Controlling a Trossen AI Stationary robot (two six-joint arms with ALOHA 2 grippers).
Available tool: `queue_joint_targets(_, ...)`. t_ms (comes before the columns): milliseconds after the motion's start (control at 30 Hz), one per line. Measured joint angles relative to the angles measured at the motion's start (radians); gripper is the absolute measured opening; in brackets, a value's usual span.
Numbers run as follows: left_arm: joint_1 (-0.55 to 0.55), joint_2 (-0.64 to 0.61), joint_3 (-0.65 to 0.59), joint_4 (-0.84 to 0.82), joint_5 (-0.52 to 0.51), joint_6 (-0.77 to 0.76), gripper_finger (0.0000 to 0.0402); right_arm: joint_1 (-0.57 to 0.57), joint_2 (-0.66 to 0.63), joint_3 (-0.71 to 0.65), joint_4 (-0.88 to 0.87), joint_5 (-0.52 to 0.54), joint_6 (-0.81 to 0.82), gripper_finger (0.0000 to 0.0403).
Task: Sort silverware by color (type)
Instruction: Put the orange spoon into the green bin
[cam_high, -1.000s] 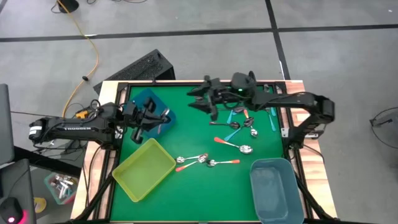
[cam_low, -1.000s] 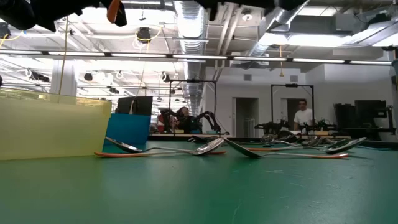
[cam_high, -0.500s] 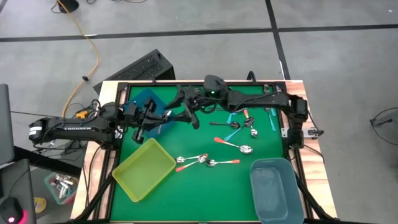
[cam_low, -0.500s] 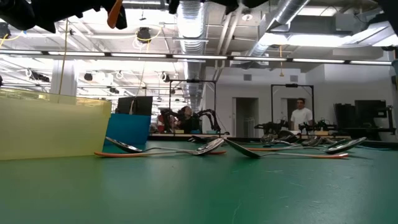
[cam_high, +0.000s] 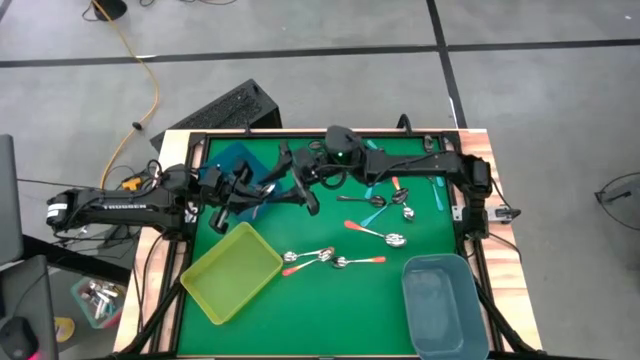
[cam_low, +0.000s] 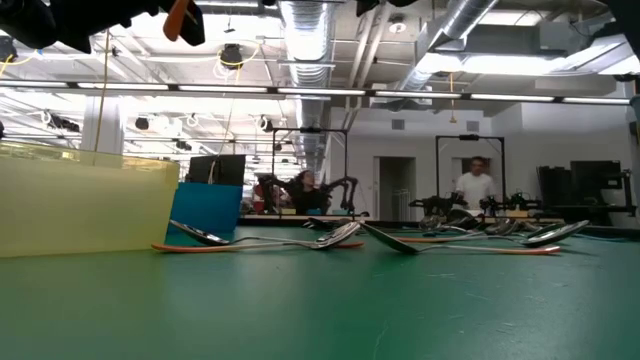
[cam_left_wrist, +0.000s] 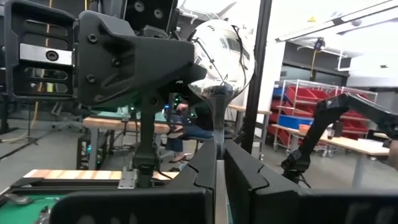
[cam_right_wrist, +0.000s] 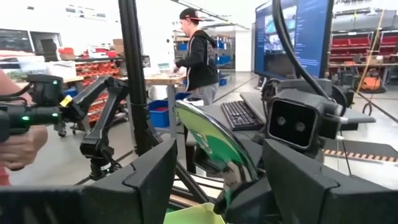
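A stiff, slippery spoon (cam_left_wrist: 219, 57) is clenched by the left fingers (cam_left_wrist: 245, 171); right fingers (cam_right_wrist: 152, 177) are released, straddling its bowl at 11 o'clock high above the bench (cam_high: 300, 310).

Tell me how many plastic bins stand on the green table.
3: a yellow-green bin at the lower left of the high view, a grey-blue bin at the lower right, and a teal bin at the upper left, partly covered.
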Motion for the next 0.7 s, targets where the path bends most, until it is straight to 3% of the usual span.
queue_joint_targets(333, 0.000, 0.002, 0.000, -0.003, 0.006, -0.047, 0.0000, 0.020, 0.000, 0.000, 0.006, 0.009, -0.034, 0.0240)
queue_joint_targets(533, 0.000, 0.007, 0.000, -0.009, 0.025, -0.086, 0.0000, 0.025, 0.000, 0.000, 0.003, 0.015, -0.045, 0.0167)
queue_joint_targets(700, -0.001, 0.007, 0.000, -0.008, 0.026, -0.102, 0.0000, 0.024, 0.000, 0.000, -0.010, 0.017, -0.045, 0.0080)
